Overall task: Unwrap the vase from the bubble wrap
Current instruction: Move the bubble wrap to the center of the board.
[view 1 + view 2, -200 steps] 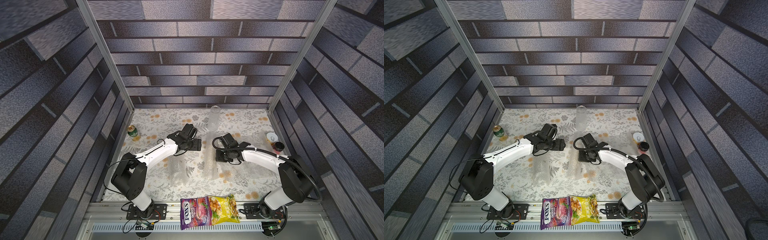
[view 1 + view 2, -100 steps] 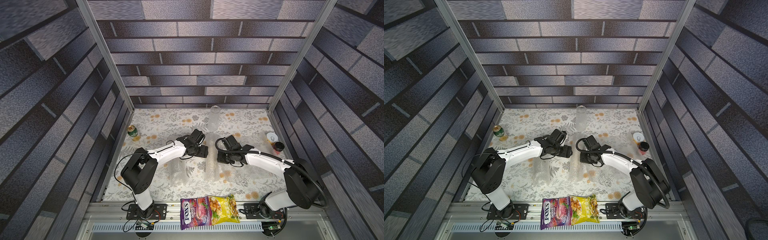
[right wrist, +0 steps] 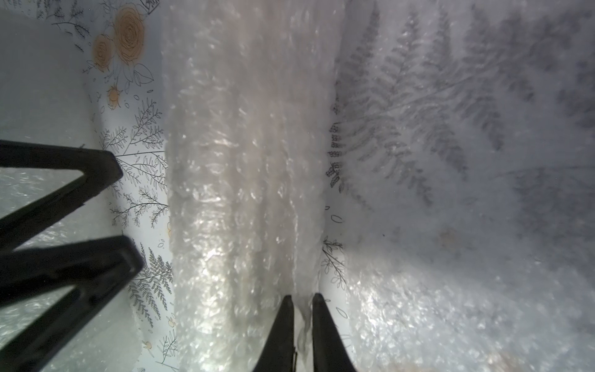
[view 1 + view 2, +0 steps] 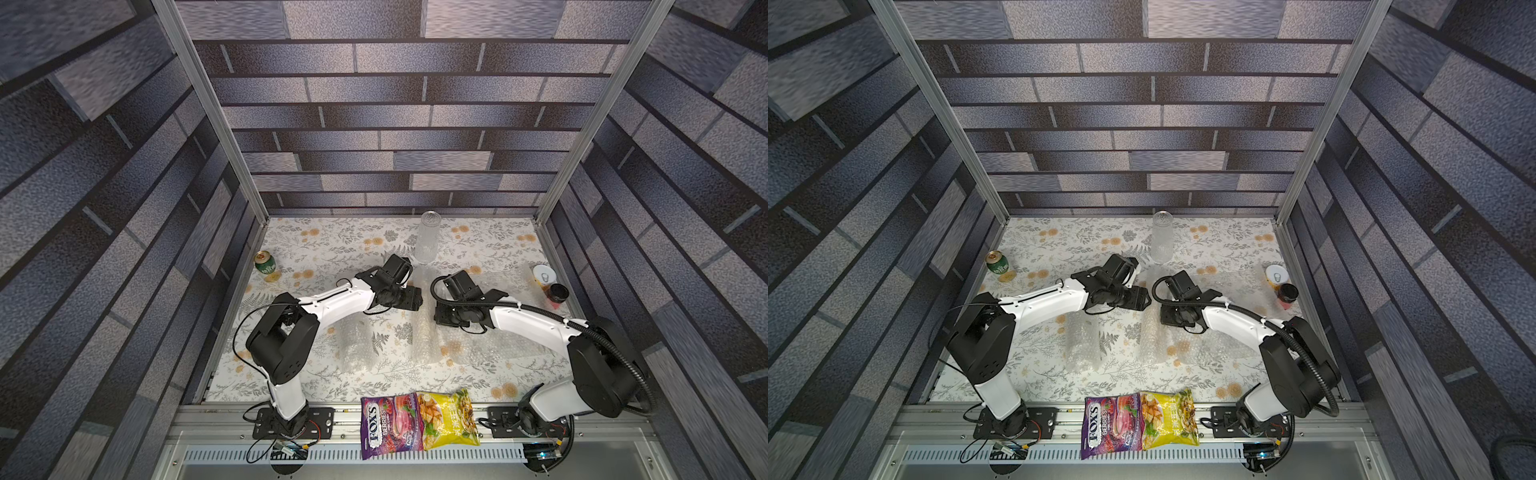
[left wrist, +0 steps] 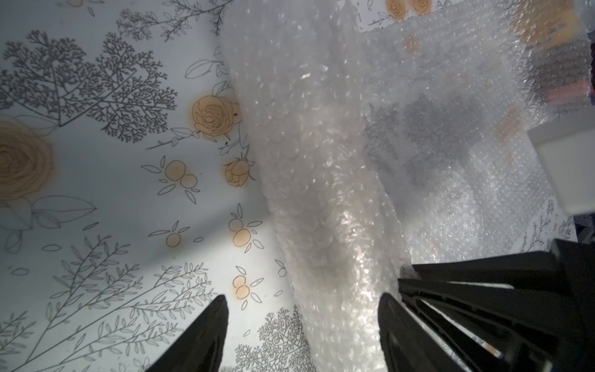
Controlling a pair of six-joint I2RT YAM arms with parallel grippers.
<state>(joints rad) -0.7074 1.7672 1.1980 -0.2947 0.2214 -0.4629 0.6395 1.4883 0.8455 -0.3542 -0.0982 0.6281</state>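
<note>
A clear glass vase [image 4: 428, 239] [image 4: 1162, 239] stands upright and bare at the back of the table. A roll of bubble wrap [image 4: 428, 343] [image 4: 1152, 340] lies in the middle, with a flat sheet of it trailing right; what it holds is hidden. My left gripper [image 5: 302, 302] [image 4: 417, 298] is open at the roll's far end. The roll [image 5: 322, 193] lies against one finger, and bare table shows beside the other. My right gripper [image 3: 302, 298] [image 4: 441, 319] is pinched on a thin fold of the wrap's [image 3: 244, 161] edge, jaws barely apart.
A second bubble wrap roll [image 4: 355, 349] lies left of centre. A green can [image 4: 265, 262] stands at the far left. A white-topped can [image 4: 544, 275] and a dark-lidded cup [image 4: 557, 293] stand at the far right. Two snack bags [image 4: 415, 419] lie on the front rail.
My left arm swung right, from left of centre to the middle roll's far end, and its jaws narrowed. The right gripper stayed on the wrap's edge and its jaws loosened slightly.
</note>
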